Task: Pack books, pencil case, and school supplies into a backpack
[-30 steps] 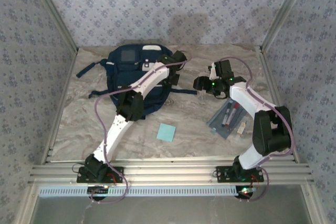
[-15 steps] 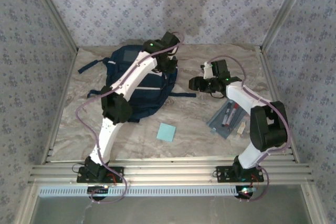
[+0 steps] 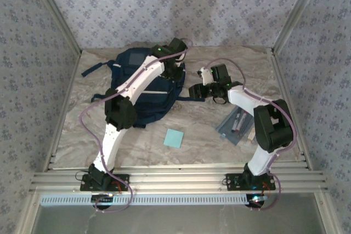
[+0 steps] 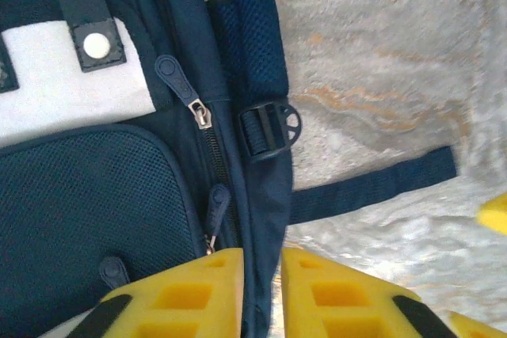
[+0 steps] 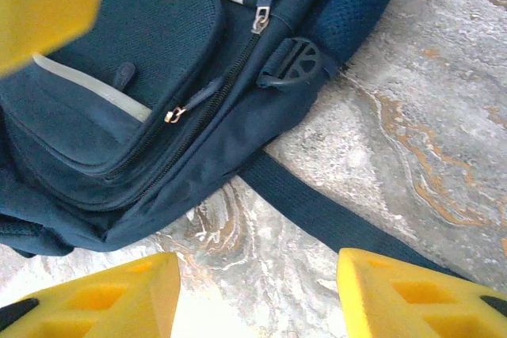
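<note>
Between the left gripper's [image 4: 262,275] yellow fingers [image 4: 198,294] only a narrow slot is left. A ridge of the backpack's [image 4: 95,195] side seam is seen running into that slot, but whether the fabric is pinched or merely straddled cannot be told. Just ahead of those fingertips a zip track [image 4: 212,152] is laid lengthwise, its long axis running away from the fingers in nearly the line they point. One dark pull tab [image 4: 215,203] is found close to the tips, and a metal slider [image 4: 204,115] farther along, with a buckle [image 4: 269,128] beside it on the outer edge. The right gripper [image 5: 257,294] is held just off that same edge of the pack. Its fingers are spread wide over the bare table [image 5: 444,116] with nothing between them, and a dark strap [image 5: 317,207] crosses ahead of them. From above, the pack is seen lying flat at the far left of the table with every zip apparently drawn shut, so opening it is judged to be the step in hand. For that step the left arm is the nearer, being already in line with the track. The pencil case [image 3: 236,126] is left well apart on the near right, beside the right arm, and the small light-blue pad of notes [image 3: 174,137] lies nearer the front edge, between the two arms.
</note>
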Robot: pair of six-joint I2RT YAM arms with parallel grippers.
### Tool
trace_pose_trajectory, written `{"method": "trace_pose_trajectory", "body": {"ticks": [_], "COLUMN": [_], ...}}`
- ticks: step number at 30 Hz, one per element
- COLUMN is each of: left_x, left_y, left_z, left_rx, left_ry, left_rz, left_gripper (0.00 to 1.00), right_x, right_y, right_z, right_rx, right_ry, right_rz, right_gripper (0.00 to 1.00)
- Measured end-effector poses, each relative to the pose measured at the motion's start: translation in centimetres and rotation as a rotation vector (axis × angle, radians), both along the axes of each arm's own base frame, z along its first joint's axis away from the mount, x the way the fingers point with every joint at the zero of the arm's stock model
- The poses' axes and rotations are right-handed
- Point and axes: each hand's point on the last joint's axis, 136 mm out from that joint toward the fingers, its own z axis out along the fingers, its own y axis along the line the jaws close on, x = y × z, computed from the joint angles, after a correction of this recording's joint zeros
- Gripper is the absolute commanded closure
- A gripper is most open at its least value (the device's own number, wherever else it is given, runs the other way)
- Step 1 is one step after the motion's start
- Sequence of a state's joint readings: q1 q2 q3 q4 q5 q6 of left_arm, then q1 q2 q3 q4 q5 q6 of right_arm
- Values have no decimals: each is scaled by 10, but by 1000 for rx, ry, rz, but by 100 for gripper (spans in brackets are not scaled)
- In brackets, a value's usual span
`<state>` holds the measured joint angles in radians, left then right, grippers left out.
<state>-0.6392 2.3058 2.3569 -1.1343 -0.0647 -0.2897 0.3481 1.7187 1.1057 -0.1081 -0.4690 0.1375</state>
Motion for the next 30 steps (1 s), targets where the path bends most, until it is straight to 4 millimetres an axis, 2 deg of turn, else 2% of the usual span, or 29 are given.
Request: {"method": "trace_pose_trajectory", "body": {"ticks": [3, 9, 15, 19, 23, 30], "left_x": [6, 35, 66, 59, 50, 24], "left_y": [0, -1, 5, 19, 25, 43], "left_z": [-15, -34, -62, -80, -88, -84], "left_rx": [21, 64, 187, 273, 315, 371], "left_ry": [-8, -94, -171, -138, -128, -97], "left_rz": [26, 88, 146, 156, 165, 176], "left_gripper": [72, 69, 65, 60, 60, 57], "right_x": [0, -11, -13, -13, -13, -15], "right_y": [-3, -9, -11, -11, -11, -10], "right_z": [-1, -8, -2, 4, 4, 3], "right_rx": [-9, -27, -28, -23, -23, -24], "right_ry": [-5, 12, 1, -12, -12, -5], "right_rz": [-11, -22, -26, -27, -27, -22], "right_gripper": [41, 41, 38, 36, 36, 36]}}
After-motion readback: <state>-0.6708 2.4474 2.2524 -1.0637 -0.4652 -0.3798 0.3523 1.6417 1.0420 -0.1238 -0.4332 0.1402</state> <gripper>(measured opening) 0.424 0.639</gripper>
